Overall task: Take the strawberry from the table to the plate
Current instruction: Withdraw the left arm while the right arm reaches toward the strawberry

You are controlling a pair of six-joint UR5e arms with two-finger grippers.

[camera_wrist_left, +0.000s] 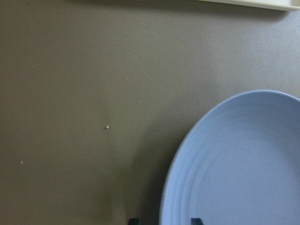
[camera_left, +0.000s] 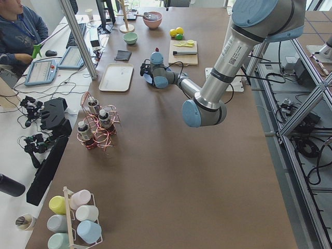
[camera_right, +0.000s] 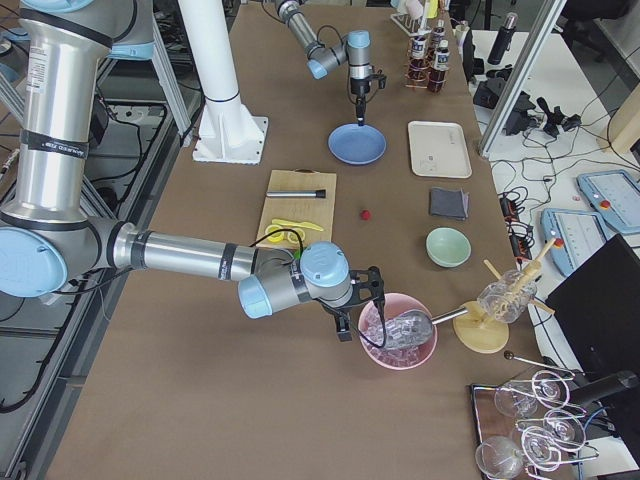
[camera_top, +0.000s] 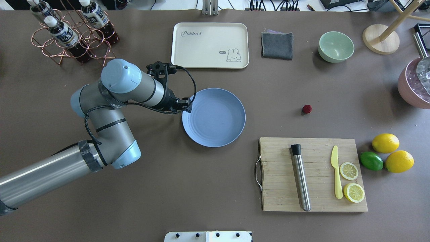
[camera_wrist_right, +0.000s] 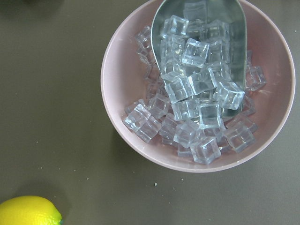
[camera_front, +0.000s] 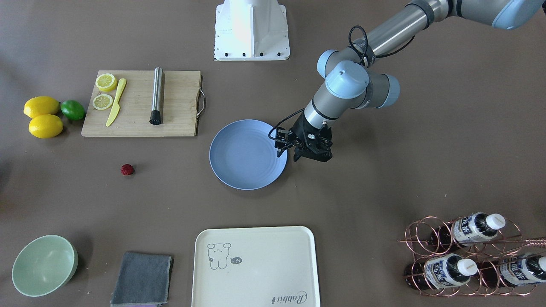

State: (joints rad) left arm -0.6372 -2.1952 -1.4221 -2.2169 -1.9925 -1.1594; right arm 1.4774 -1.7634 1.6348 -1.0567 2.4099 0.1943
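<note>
Left gripper (camera_top: 186, 107): centre of the overhead view, at the left rim of the plate (camera_top: 215, 134). Fingertips (camera_wrist_left: 133, 221) spread apart at the bottom edge of the left wrist view, plate rim visible between them. Nothing gripped; contact with the rim not determinable.

Right gripper (camera_right: 343, 332): lower centre of the right-side view, just beside a pink bowl (camera_right: 398, 350) of ice cubes. Finger spread impossible to tell.

Strawberry (camera_top: 306, 109): on the bare table (camera_top: 188, 188), right of centre in the overhead view. Well apart from the plate, near the upper edge of the cutting board (camera_top: 312, 174).

Cutting board: lower right of the overhead view, carrying a steel rod (camera_top: 300, 178), a yellow knife (camera_top: 337, 171) and two lemon slices (camera_top: 349, 170). Two lemons (camera_top: 385, 143) and a lime (camera_top: 371, 160) just beside its right edge.
</note>
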